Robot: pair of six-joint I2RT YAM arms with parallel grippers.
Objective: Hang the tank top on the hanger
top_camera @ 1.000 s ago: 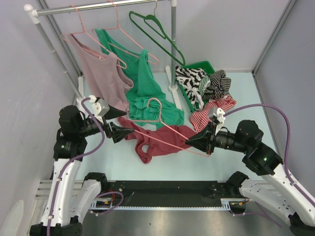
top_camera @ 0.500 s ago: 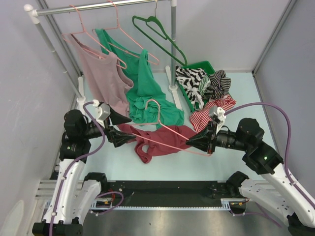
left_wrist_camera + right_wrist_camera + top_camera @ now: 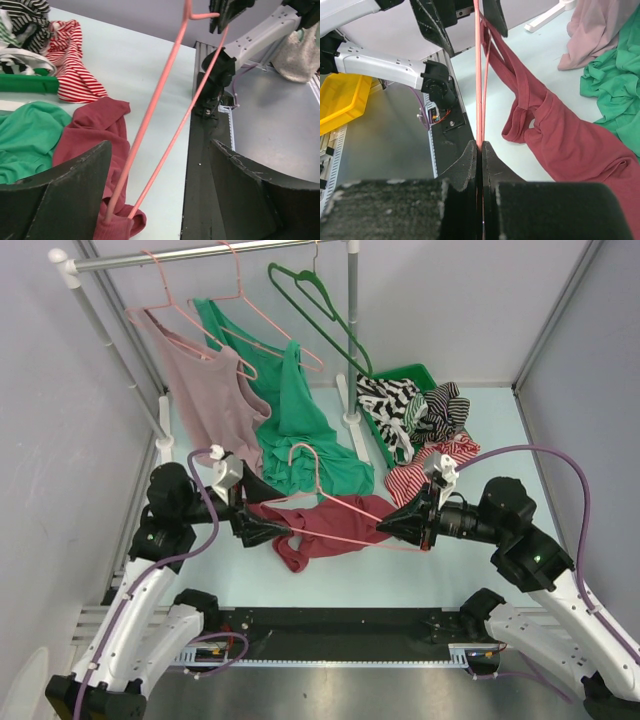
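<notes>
Only wrist views tell: right pincer (image 3: 481,146) clenched on the hanger (image 3: 479,75), left pincer (image 3: 160,150) released around the tank top (image 3: 95,131).

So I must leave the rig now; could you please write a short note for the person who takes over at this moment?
The right hand is shut on one end of the hanger.
The left hand is open, with a finger on each side of the hanger's other end.
The tank top lies mostly crumpled on the table; one strap end sits over that other end.
Done: the first corner is in the cloth.
Left: get the second shoulder onto the hanger, probably by pulling cloth along with the left hand.
</notes>
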